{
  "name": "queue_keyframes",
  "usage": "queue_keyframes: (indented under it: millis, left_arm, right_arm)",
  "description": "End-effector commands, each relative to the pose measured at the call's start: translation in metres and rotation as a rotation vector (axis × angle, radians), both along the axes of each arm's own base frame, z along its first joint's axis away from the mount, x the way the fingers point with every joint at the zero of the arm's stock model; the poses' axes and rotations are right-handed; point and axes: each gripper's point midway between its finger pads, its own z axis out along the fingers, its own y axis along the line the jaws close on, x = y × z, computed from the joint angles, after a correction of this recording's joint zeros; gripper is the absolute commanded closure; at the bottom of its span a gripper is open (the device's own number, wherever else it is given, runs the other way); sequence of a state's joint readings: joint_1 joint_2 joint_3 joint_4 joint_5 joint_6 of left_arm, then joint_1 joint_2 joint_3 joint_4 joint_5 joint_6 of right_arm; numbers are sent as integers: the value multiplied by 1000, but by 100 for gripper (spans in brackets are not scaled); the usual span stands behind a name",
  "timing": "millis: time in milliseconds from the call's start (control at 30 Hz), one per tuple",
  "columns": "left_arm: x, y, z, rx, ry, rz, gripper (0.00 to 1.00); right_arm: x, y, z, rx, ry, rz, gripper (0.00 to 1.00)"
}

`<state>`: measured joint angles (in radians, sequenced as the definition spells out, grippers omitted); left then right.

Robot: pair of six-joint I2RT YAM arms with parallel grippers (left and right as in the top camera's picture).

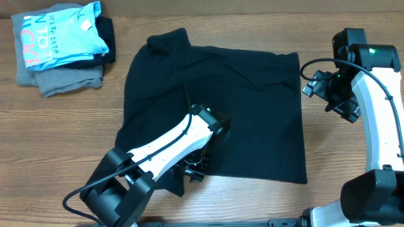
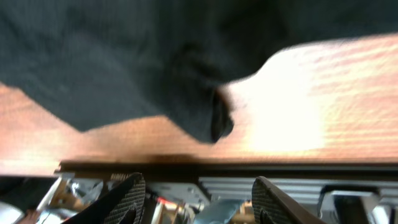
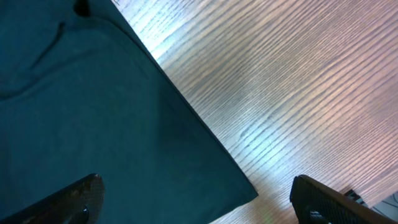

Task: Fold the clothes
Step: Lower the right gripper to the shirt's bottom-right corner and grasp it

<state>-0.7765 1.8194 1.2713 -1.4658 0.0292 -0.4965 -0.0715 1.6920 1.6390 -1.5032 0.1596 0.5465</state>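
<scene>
The clothes, a large black T-shirt (image 1: 240, 107), lie spread flat on the wooden table, one sleeve (image 1: 169, 41) pointing to the back. My left gripper (image 1: 193, 171) hovers above the shirt's front-left part near the table's front edge. In the left wrist view its jaws (image 2: 199, 198) stand open with nothing between them, and a loose black fabric tip (image 2: 214, 121) lies on the wood. My right gripper (image 1: 315, 83) hangs by the shirt's right edge. It is open (image 3: 199, 200), and that edge of the shirt (image 3: 239, 190) lies below.
A pile at the back left holds a light-blue shirt (image 1: 63, 34) with pink and blue lettering on top of a grey folded garment (image 1: 63, 79) and a dark one (image 1: 108, 45). The table's front edge (image 2: 186, 165) runs just ahead of the left fingers. Bare wood (image 3: 292, 93) lies right of the shirt.
</scene>
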Motion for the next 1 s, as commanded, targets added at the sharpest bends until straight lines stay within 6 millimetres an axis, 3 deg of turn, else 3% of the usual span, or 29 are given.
queue_keyframes:
  millis: [0, 133, 333, 433, 533, 633, 833, 967]
  left_arm:
    - [-12, 5, 8, 14, 32, -1, 41]
    - [-32, 9, -1, 73, 52, -8, 38]
    - [-49, 9, -18, 73, 74, -10, 32]
    - [-50, 8, -24, 62, 71, -3, 32]
    - [-48, 6, -29, 49, 57, -5, 14]
    - [-45, 4, -34, 34, 38, -8, 8]
    - [-40, 1, -38, 13, 22, -5, 6]
    - [-35, 2, -39, 1, 16, 1, 6]
  right_arm:
    - [-7, 0, -12, 7, 41, -6, 0]
    - [-25, 4, -37, 24, 125, -6, 0]
    - [-45, 30, -67, 176, 198, -12, 0]
    - [-50, 37, -77, 217, 211, -19, 0]
    - [-60, 40, -84, 230, 235, -48, 0]
    - [-72, 41, -87, 228, 235, -84, 0]
    - [-101, 44, -87, 227, 157, -151, 0]
    - [-131, 53, -102, 265, 134, -170, 0]
